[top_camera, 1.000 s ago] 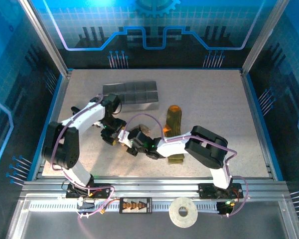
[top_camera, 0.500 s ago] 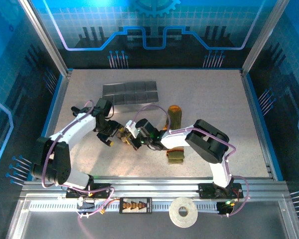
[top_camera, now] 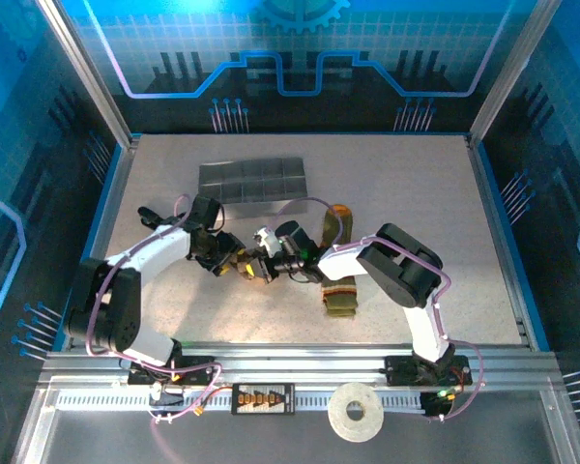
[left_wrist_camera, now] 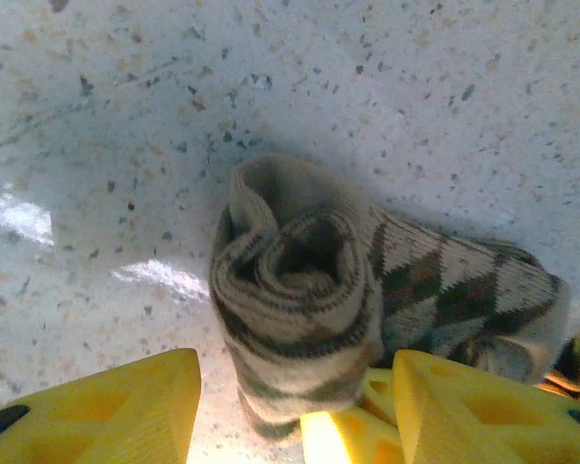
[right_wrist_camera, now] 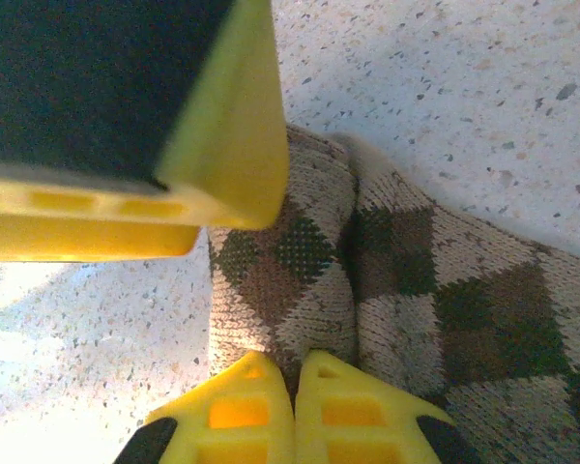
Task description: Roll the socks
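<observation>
Partly hidden beneath the right arm (top_camera: 396,266), the olive sock (top_camera: 342,295) lies at three o'clock of the rolled argyle sock (left_wrist_camera: 300,280), which the left gripper (left_wrist_camera: 295,406) straddles half-open while the right gripper (right_wrist_camera: 297,387), tips closed, presses its edge, any pinch of fabric unclear; the grey divided tray (top_camera: 254,181) sits at twelve o'clock.

Divided tray (top_camera: 254,181) at the back of the table (top_camera: 416,193), one sock (left_wrist_camera: 309,290) mid-table between left gripper (top_camera: 234,263) and right gripper (top_camera: 264,267), other sock (top_camera: 342,290) to its right, seemingly partly under the right arm (top_camera: 396,266)

Two white-and-black arms (top_camera: 155,249) with looping lilac cables (top_camera: 177,206) — yellow, honeycomb-moulded gripper fingers (left_wrist_camera: 464,406), black-padded inside
</observation>
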You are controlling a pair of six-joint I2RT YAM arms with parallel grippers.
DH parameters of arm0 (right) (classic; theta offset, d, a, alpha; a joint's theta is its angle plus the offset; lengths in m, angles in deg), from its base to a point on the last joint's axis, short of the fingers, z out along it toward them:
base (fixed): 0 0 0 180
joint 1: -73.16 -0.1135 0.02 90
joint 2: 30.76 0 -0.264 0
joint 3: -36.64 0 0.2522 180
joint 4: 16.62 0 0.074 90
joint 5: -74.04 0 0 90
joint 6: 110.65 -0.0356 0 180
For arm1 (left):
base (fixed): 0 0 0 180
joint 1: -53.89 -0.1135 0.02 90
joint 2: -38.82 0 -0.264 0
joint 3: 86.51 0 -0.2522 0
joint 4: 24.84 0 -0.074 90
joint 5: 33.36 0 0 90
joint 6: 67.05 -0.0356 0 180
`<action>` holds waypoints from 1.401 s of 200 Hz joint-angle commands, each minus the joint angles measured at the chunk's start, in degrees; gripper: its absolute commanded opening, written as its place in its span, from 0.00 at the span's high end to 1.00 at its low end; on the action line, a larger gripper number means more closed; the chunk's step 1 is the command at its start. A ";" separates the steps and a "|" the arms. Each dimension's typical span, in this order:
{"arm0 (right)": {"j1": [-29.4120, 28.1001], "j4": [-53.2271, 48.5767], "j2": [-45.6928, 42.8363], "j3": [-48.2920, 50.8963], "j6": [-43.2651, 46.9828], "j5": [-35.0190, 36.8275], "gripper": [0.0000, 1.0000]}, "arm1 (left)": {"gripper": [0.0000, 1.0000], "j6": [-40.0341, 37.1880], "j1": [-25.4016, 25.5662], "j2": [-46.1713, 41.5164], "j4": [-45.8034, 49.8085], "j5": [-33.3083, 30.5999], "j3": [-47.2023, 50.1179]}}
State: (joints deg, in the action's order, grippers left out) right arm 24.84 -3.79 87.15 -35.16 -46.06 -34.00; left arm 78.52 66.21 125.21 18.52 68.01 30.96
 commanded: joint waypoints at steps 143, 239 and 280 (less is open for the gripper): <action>0.55 -25.09 5.85 2.68 10.06 7.00 1.00 | 0.84 -4.79 3.50 7.11 9.34 -8.70 1.27; -12.52 0.44 -18.68 19.31 34.86 24.64 0.49 | 1.00 16.71 16.04 16.91 30.60 -14.05 -5.87; -18.33 2.06 -19.19 19.26 27.04 33.91 0.47 | 1.00 17.52 19.00 24.13 33.56 -13.62 -13.44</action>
State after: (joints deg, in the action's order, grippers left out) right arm 9.02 -4.91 68.42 -15.40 -14.59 -7.97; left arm 93.25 83.01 141.71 41.54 54.83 16.07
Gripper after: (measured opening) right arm 0.525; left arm 0.206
